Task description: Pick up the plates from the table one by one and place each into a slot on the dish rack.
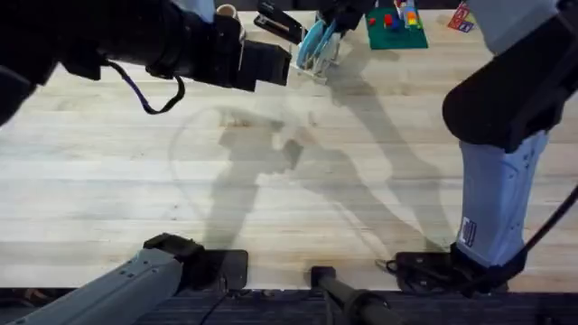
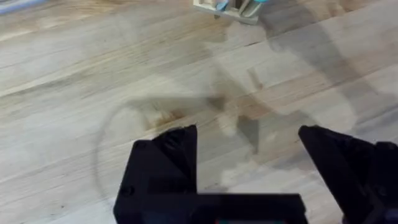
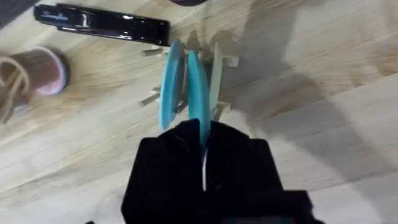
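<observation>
Pale wood, glossy plastic.
The table (image 1: 108, 181) is matt planked wood; the plates (image 3: 186, 87) look smooth turquoise plastic; the stapler (image 3: 102, 23) is glossy black; the dish rack (image 3: 221, 53) looks pale, matt.

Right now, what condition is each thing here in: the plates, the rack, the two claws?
Plates: two turquoise, standing on edge in the rack.
Dish rack: upright on the table.
Right gripper: shut on one plate's rim.
Left gripper: open, holding nothing, above bare wood.
Stapler: closed, lying flat.

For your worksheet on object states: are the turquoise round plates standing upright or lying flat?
Upright: two turquoise round plates stand on edge between the small pale dish rack's dividers.
</observation>
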